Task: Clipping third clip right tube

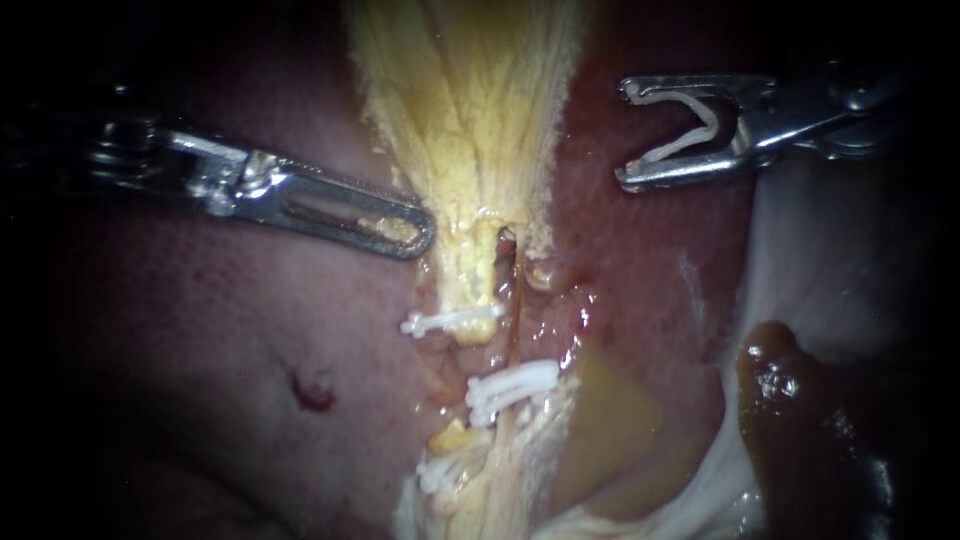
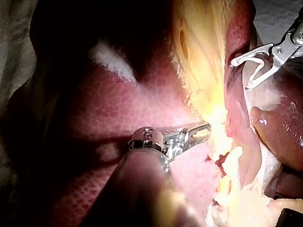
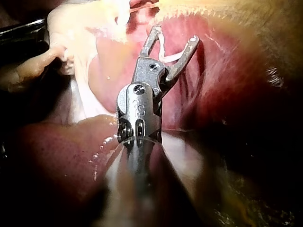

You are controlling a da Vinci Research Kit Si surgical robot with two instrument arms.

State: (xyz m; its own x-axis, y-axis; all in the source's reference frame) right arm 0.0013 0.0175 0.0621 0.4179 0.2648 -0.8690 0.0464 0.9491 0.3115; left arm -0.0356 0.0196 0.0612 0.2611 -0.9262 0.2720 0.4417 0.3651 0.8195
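The yellow gallbladder [image 1: 470, 110] narrows down to two tubes. The left tube [image 1: 470, 280] is pale yellow and carries one white clip [image 1: 450, 322]. The right tube [image 1: 516, 300] is thin and reddish-brown, with two white clips [image 1: 510, 388] side by side lower down. My left instrument [image 1: 420, 235] [image 2: 203, 127] has its slotted jaws shut on the gallbladder's left edge, just above the tubes. My right instrument [image 1: 623, 135] [image 3: 175, 34] [image 2: 239, 74] hovers up and to the right of the tubes. Its jaws stand wide apart around an open white clip [image 1: 690, 135] seated between them.
Red liver [image 1: 250, 330] surrounds the tubes, with a small red mark [image 1: 312, 392]. More white clips [image 1: 445, 470] sit low on the stalk. A yellowish pool [image 1: 615, 410], a dark brown lump [image 1: 790, 400] and white membrane [image 1: 830, 260] lie to the right.
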